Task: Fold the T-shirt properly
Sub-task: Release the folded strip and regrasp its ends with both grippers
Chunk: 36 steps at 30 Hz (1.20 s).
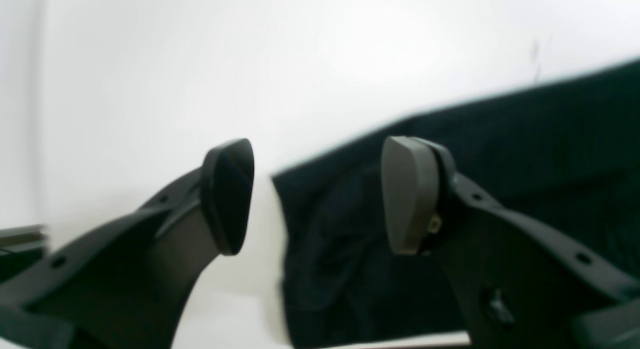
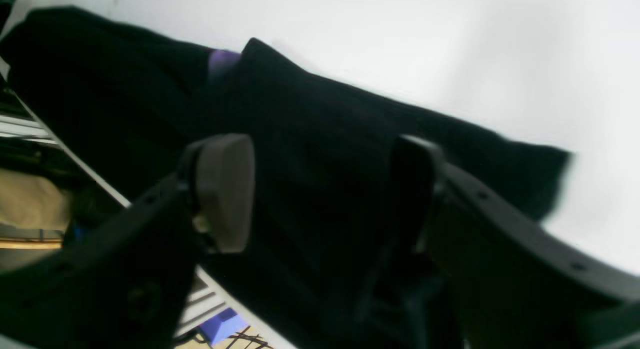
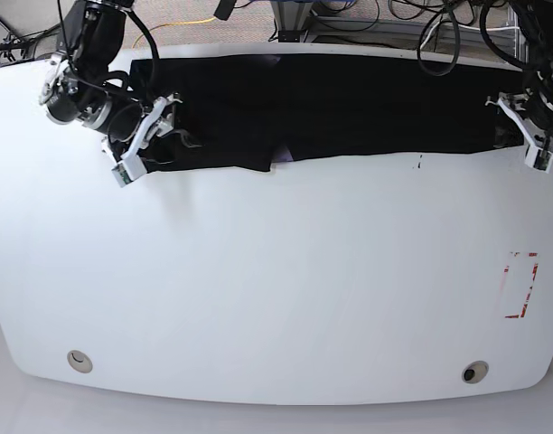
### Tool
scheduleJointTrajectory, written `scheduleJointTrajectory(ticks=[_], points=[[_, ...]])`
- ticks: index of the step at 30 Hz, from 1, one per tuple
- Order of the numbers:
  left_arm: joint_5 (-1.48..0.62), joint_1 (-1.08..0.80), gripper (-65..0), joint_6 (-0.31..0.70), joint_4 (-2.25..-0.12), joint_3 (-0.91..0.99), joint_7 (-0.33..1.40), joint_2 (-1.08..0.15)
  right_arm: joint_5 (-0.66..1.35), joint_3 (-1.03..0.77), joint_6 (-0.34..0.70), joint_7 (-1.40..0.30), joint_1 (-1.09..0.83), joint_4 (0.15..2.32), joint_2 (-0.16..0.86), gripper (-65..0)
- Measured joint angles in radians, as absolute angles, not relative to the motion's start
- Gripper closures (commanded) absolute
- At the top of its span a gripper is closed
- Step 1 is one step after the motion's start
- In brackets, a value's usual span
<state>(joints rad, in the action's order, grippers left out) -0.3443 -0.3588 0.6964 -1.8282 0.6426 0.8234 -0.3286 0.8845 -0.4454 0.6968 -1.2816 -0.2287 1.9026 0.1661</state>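
Observation:
The black T-shirt (image 3: 331, 108) lies as a long folded band along the table's far edge. A small purple patch (image 2: 222, 61) shows at a fold. My right gripper (image 2: 320, 189) hovers over the shirt's left end (image 3: 148, 136). It is open, with only flat cloth showing in the gap below. My left gripper (image 1: 320, 194) is at the shirt's right end (image 3: 525, 136). It is open and empty, and the cloth's corner (image 1: 350, 249) lies beneath the gap. The image is blurred in both wrist views.
The white table (image 3: 276, 289) stretches toward the near side, with a red marking (image 3: 520, 285) at the right and two round holes (image 3: 78, 360) (image 3: 475, 372) near the front edge. Cables (image 3: 349, 18) and floor clutter (image 2: 30, 204) lie beyond the far edge.

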Motion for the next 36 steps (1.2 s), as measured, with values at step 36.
scheduleJointTrajectory(ticks=[36], points=[[-0.47, -0.204, -50.1, 0.7, -1.708, 0.588, 0.954, -0.287, 0.423, -0.403, 0.707, -0.928, -0.015, 1.404, 0.313, -20.9]])
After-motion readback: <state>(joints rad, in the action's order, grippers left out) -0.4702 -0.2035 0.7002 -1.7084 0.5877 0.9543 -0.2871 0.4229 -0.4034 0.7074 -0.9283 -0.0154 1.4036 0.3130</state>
